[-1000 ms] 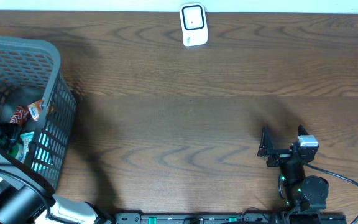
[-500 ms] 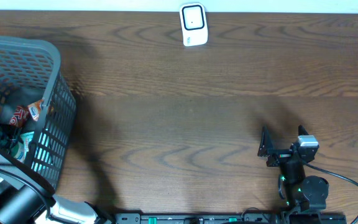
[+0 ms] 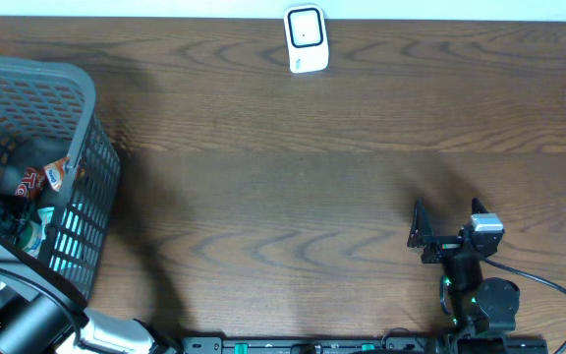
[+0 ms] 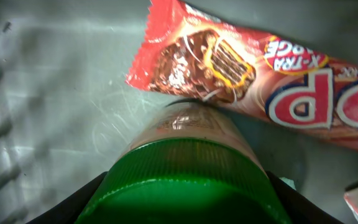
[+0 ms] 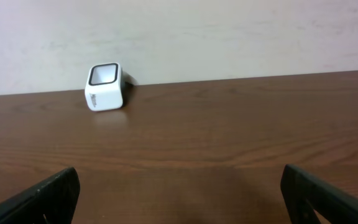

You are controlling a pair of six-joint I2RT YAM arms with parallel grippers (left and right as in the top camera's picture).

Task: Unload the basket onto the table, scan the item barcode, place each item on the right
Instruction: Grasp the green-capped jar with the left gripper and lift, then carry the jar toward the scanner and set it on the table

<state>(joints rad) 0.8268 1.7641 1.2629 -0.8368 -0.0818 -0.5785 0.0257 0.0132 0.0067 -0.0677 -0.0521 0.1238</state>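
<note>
A bottle with a green cap (image 4: 182, 180) and a brownish label lies in the grey basket (image 3: 86, 108). My left gripper (image 4: 182, 202) is shut on the cap, with a black finger (image 4: 73, 205) pressed against each side. In the overhead view that gripper is mostly hidden inside the basket. A red chocolate snack wrapper (image 4: 260, 81) lies just beyond the bottle. The white barcode scanner (image 3: 306, 39) stands at the table's far edge, and it also shows as the white scanner (image 5: 104, 87) in the right wrist view. My right gripper (image 3: 447, 226) stands open and empty at the front right, facing it.
The basket at the left holds several packets, among them a red one (image 3: 32, 180). Brown tabletop (image 3: 293, 197) stretches between the basket and the right arm. A black cable (image 3: 548, 290) loops out to the right of the right arm. A pale wall (image 5: 229, 31) rises behind the scanner.
The items under my left arm in the basket have shifted slightly. The right arm and the scanner have not moved.
</note>
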